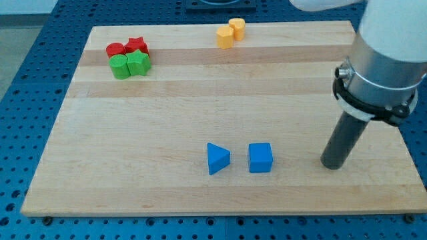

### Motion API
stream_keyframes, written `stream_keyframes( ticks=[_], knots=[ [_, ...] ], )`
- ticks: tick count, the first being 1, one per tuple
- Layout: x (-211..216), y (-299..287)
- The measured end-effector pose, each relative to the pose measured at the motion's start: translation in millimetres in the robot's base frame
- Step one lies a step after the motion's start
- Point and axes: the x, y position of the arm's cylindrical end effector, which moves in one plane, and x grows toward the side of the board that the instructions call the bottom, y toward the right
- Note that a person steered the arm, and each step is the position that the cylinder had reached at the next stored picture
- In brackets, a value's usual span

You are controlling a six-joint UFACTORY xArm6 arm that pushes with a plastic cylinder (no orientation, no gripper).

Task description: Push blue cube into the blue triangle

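The blue cube point(260, 158) sits on the wooden board point(167, 133) near the view's bottom, right of centre. The blue triangle point(217, 159) lies just to its left, with a small gap between them. My tip point(331, 165) rests on the board to the right of the blue cube, roughly level with it and well apart from it. The rod rises toward the arm's white body at the view's top right.
A cluster of two red blocks point(127, 48) and two green blocks point(130, 65) sits at the board's top left. Two yellow blocks point(230, 32) sit at the top edge, near the middle.
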Motion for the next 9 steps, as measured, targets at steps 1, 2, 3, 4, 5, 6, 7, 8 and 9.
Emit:
stream_keyframes(
  ticks=[1,2,3,4,5,6,7,8,9],
  knots=[
    [14,-60],
    [17,-87],
    [16,-34],
    [2,-28],
    [2,-82],
    [3,-120],
    [7,-82],
    [-12,-63],
    [-15,-105]
  ],
)
